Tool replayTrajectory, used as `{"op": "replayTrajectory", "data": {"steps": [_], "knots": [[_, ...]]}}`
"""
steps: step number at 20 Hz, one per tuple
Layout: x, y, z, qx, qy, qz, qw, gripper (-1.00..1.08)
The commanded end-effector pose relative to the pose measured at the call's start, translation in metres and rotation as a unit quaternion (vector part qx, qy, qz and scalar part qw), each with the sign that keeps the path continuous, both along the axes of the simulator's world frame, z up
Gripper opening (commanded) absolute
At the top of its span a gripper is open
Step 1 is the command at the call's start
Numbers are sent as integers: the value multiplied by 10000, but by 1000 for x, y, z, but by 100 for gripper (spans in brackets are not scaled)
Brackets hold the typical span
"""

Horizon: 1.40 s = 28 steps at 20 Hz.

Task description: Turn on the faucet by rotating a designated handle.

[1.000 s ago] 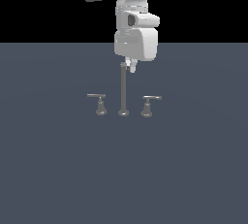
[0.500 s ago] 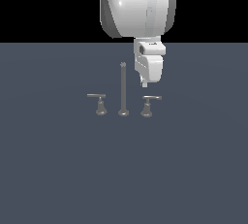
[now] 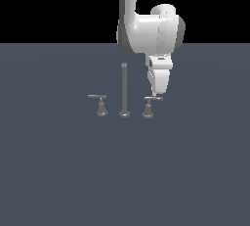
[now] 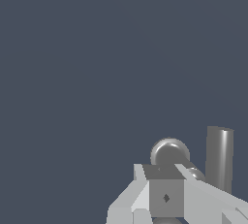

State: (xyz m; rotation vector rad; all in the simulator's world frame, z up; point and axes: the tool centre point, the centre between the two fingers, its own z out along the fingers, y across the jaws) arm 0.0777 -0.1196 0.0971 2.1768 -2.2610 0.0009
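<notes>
Just beneath the end effector [image 3: 155, 93], whose finger spread cannot be told, the handle [image 3: 150, 105] is seen on the surface [image 3: 195, 171].

A flat, matte slate-blue floor [image 3: 63, 171] fills the lower part of the exterior view, from its 9 o'clock edge across to 3 o'clock and down to 6 o'clock. It carries no markings, seams or texture. Above it, toward 12 o'clock, lies a plain black backdrop [image 3: 49, 5], meeting the floor along a straight level line. In the wrist view the same slate-blue surface fills most of the frame.
</notes>
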Motion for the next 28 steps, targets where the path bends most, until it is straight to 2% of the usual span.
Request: {"op": "replayTrajectory", "data": {"steps": [1, 9, 20, 22, 28], "knots": [[3, -6, -5, 4, -7, -129, 9999, -100], [4, -9, -8, 6, -6, -193, 9998, -100], [-30, -26, -8, 11, -9, -199, 9998, -100], [-22, -20, -8, 15, -58, -169, 9998, -100], [-40, -18, -8, 14, -39, -181, 9998, -100]]}}
